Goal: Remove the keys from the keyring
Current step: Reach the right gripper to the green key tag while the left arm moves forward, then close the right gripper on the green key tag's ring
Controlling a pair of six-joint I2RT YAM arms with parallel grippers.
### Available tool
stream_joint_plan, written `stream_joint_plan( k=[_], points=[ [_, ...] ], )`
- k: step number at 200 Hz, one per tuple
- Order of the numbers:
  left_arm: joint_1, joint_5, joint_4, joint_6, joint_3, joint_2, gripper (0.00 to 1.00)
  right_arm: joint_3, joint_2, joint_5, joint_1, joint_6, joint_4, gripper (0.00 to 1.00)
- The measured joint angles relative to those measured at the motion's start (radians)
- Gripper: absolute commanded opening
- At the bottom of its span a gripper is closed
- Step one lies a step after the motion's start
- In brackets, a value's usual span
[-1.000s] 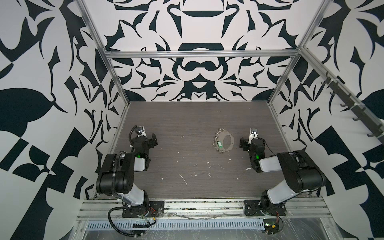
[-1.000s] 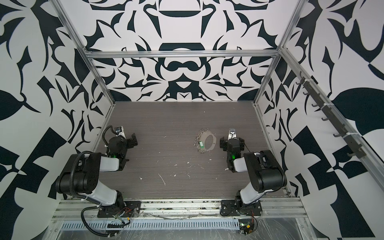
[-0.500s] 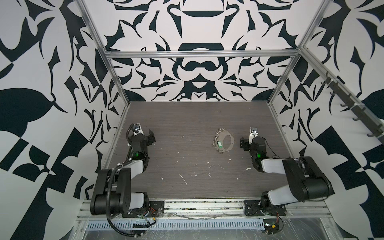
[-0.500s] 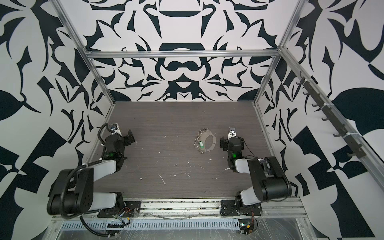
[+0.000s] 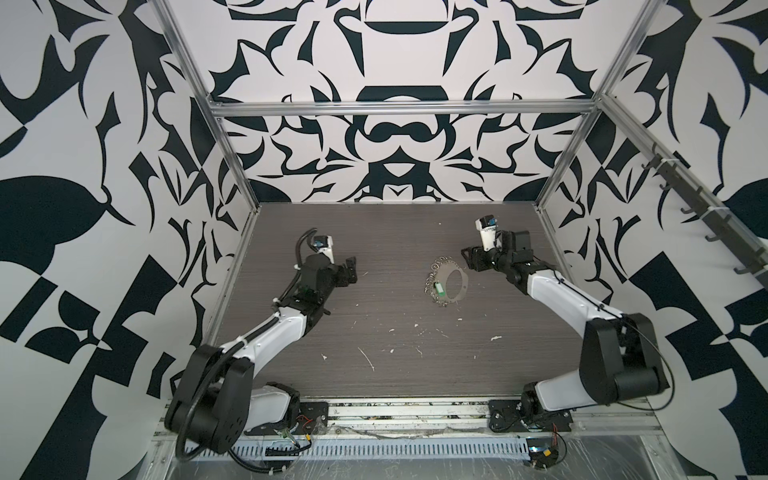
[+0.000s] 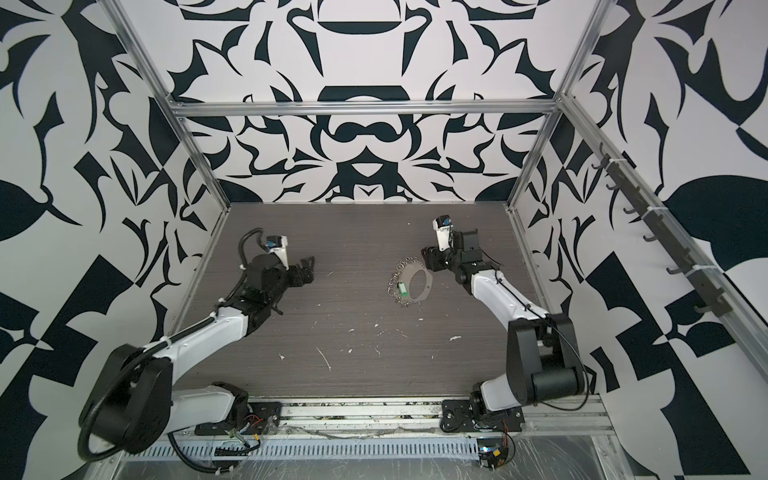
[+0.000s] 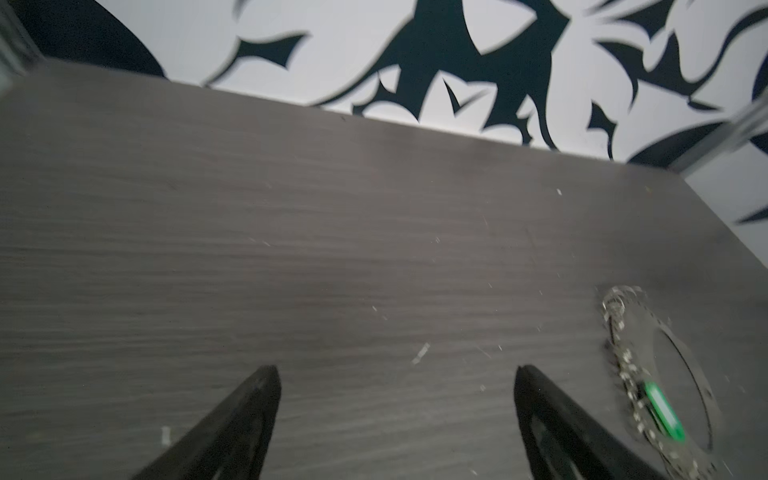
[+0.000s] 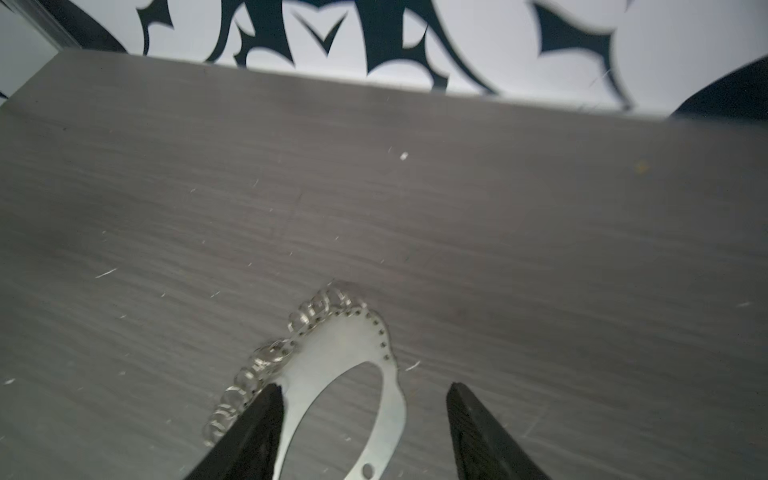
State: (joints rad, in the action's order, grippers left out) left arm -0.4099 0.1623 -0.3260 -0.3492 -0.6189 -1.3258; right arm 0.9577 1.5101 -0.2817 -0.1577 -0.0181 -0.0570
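- The left gripper (image 5: 352,270) hangs over the left part of the table (image 5: 395,345). Its fingers (image 7: 262,386) are spread wide with nothing between them, and it is well apart from the keyring.
- The keys (image 5: 437,287), marked by a green tag, lie flat at the left rim of the keyring (image 5: 449,272) among the small silver rings (image 8: 266,357), right of the table's middle.
- The right gripper (image 5: 468,259) is just beside the keyring's far right edge, fingers (image 8: 266,415) parted. In the right wrist view one tip overlaps the ringed rim and the pale band lies in the gap. Contact cannot be told.
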Motion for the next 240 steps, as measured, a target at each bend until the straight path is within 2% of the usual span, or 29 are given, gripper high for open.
stream_joint_plan(
  k=[33,90,94,115,210,240],
  points=[
    [-0.055,-0.048,0.051,-0.045,-0.063,-0.098,0.86,0.128,0.153,-0.061,-0.065,-0.054,-0.185,0.40],
    [-0.084,-0.098,0.072,-0.088,-0.084,-0.123,0.86,0.265,0.318,-0.108,-0.146,-0.112,-0.343,0.30],
    [-0.084,-0.100,0.072,-0.090,-0.084,-0.123,0.82,0.269,0.325,-0.109,-0.148,-0.114,-0.350,0.28],
    [-0.088,-0.108,0.075,-0.101,-0.084,-0.123,0.81,0.283,0.352,-0.111,-0.151,-0.118,-0.374,0.22],
    [-0.108,-0.127,0.078,-0.123,-0.084,-0.142,0.79,0.341,0.439,-0.126,-0.151,-0.125,-0.415,0.19],
    [-0.119,-0.127,0.085,-0.123,-0.090,-0.154,0.79,0.351,0.455,-0.137,-0.151,-0.130,-0.418,0.15]
  ],
)
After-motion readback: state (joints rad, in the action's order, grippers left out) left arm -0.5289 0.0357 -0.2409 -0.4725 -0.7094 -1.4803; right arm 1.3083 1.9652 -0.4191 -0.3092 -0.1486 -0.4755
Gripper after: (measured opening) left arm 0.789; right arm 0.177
